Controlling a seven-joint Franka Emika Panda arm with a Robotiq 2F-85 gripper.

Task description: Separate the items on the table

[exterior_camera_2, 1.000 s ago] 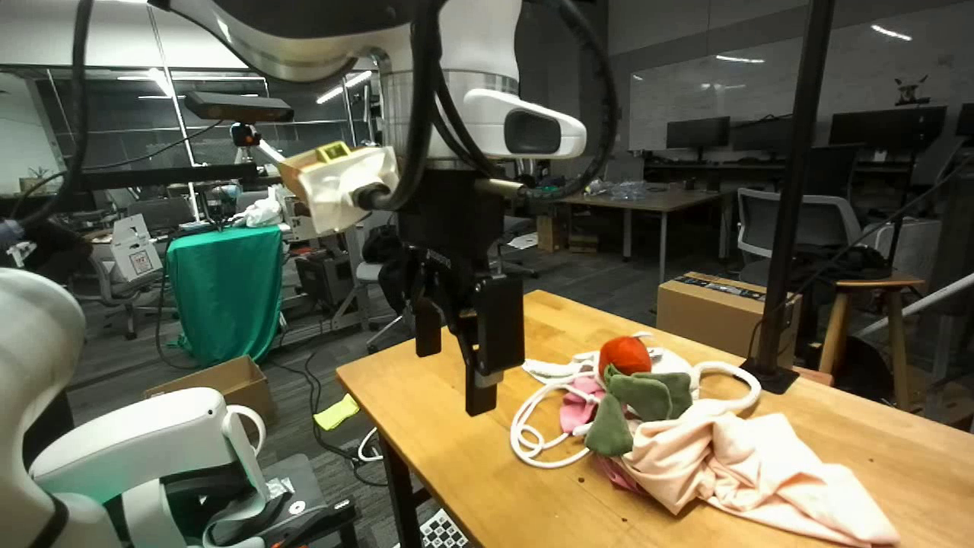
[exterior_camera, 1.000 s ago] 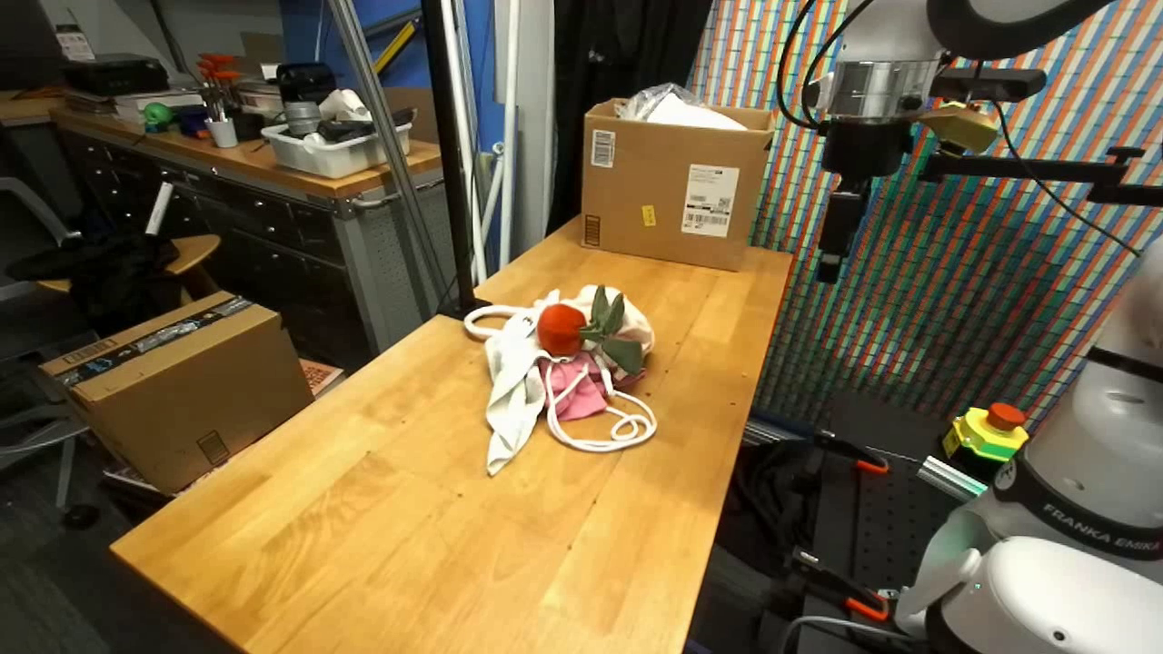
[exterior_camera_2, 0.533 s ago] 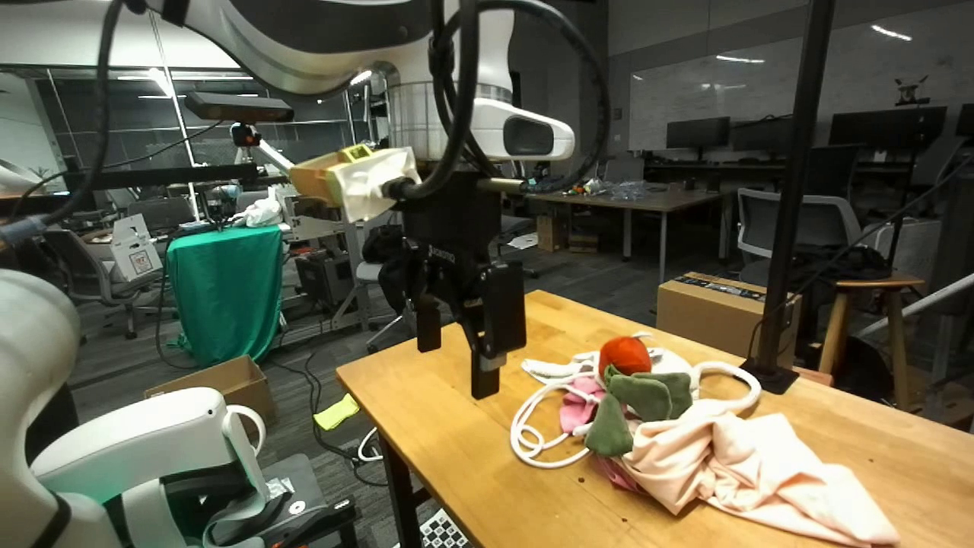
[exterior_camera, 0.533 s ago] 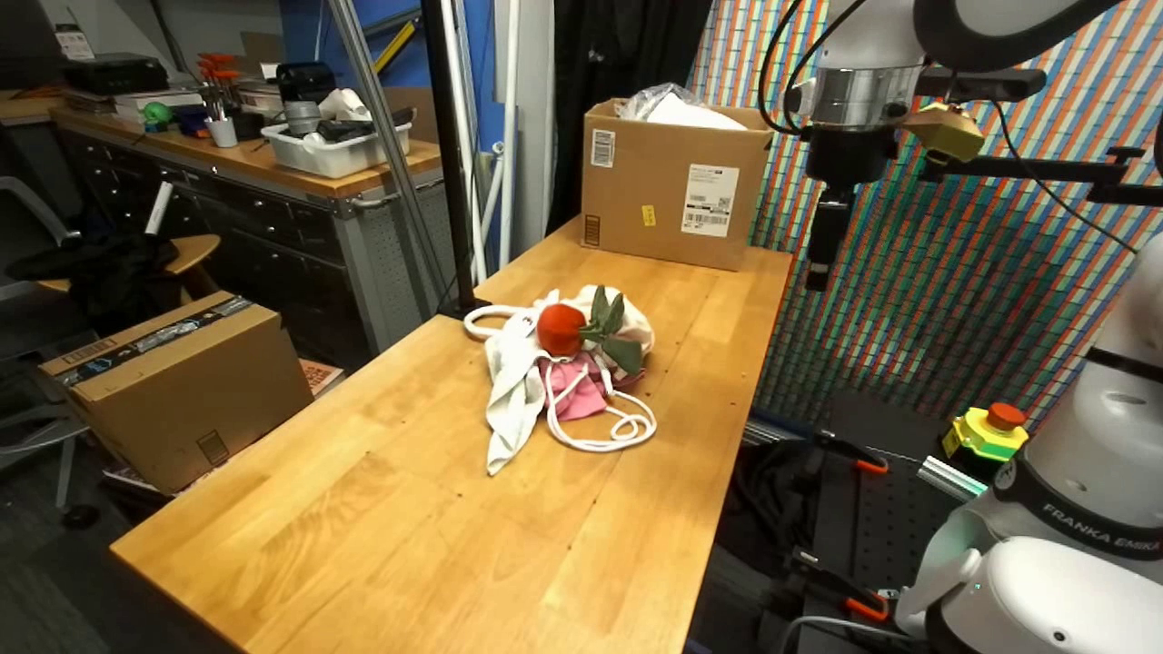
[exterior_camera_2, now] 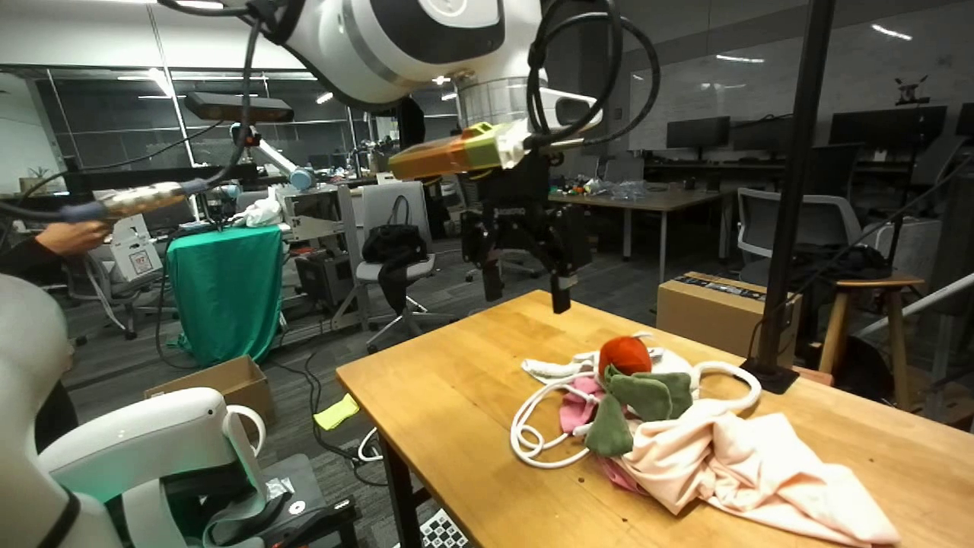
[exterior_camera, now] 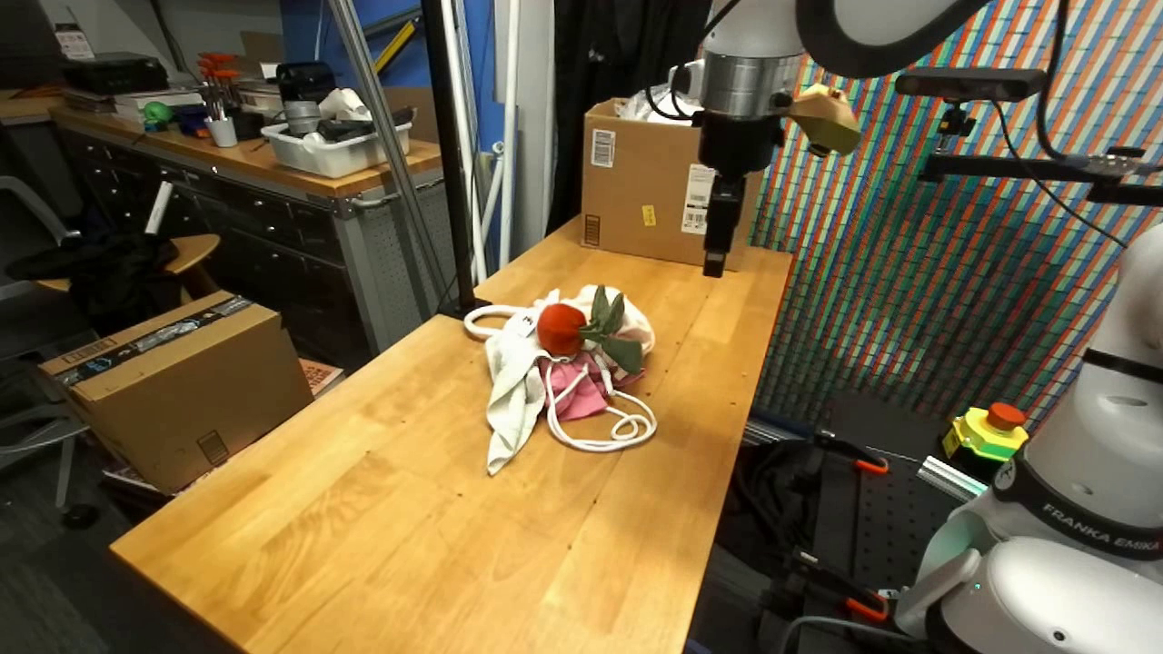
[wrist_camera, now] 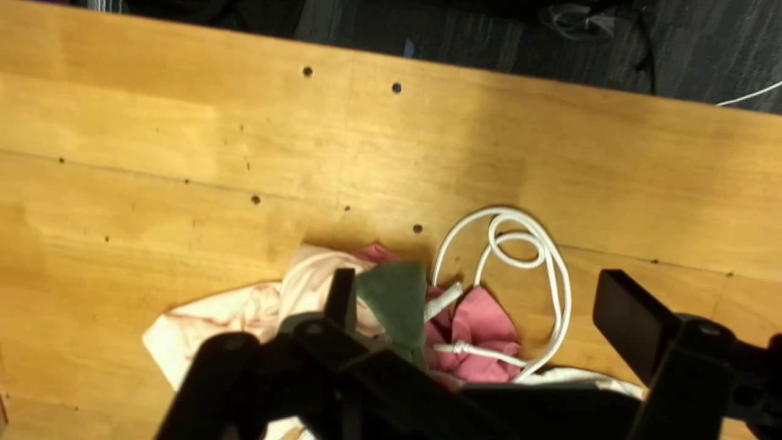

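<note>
Released, its two fingers (exterior_camera_2: 561, 301) spread wide, the hand (exterior_camera_2: 527, 295) hangs above the bench (exterior_camera: 436, 545), well apart from the items (exterior_camera: 579, 397). They lie below it in one heap, near the bench's long edge where the black post (exterior_camera_2: 787, 198) stands; in the wrist view, the pink-red cloth (wrist_camera: 486, 327) shows beneath the gap between the fingers. There are one white cloth (exterior_camera: 516, 391), its tip toward the short edge opposite the cardboard box (exterior_camera: 627, 195); one pink-red cloth; one peach cloth (exterior_camera_2: 746, 464), spread toward the box's end; one round red soft thing (exterior_camera: 561, 330) on top; three green leaf shapes (exterior_camera_2: 643, 396) beside it. White rope (wrist_camera: 566, 299) curls over the pink-red cloth toward the opposite long edge and loops just beside the post; whether it is one length or several, I cannot tell.
</note>
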